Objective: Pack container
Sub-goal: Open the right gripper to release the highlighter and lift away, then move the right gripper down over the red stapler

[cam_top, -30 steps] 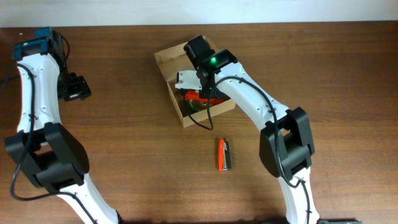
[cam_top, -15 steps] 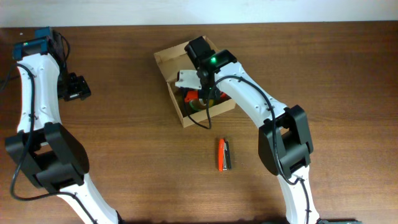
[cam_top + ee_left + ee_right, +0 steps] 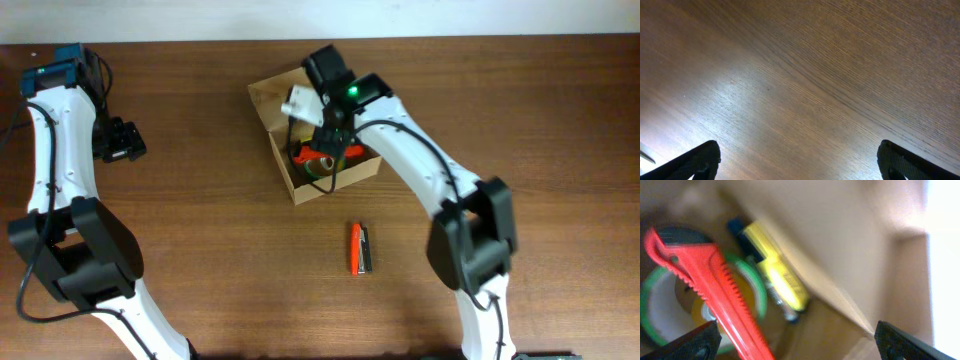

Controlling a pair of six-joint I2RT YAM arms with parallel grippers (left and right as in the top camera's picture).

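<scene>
Orange and black, one small stapler-like item point(image 3: 360, 248) lies alone on the wooden table point(image 3: 200, 250), nearest to us in the overhead view and apart from everything else.

At about 11 o'clock from it sits the one container point(image 3: 281, 160), a plain brown cardboard box. Its single flap point(image 3: 268, 95) is thrown open toward 11 o'clock.

We count three things inside the container point(image 3: 840, 240). One is a red toothed tool point(image 3: 715, 295), which lies across one green tape roll point(image 3: 655, 305). The third is one yellow pen-like item point(image 3: 777, 275), lying just beside them at their 12 o'clock, along the cardboard wall. From overhead we make out the red toothed tool point(image 3: 305, 155) and the green tape roll point(image 3: 322, 166); a bit of the yellow one shows there too.

We see two arms. The right gripper point(image 3: 312, 118) hangs over the far half of the box. In its wrist view the right gripper point(image 3: 800, 347) has its two fingertips spread wide at the lower corners, released and grasping nothing.

Well off at 9 o'clock from the box, the left gripper point(image 3: 120, 140) hangs above bare wood. The wrist view shows the left gripper point(image 3: 800, 162) also spread wide, with nothing between its two fingertips.
</scene>
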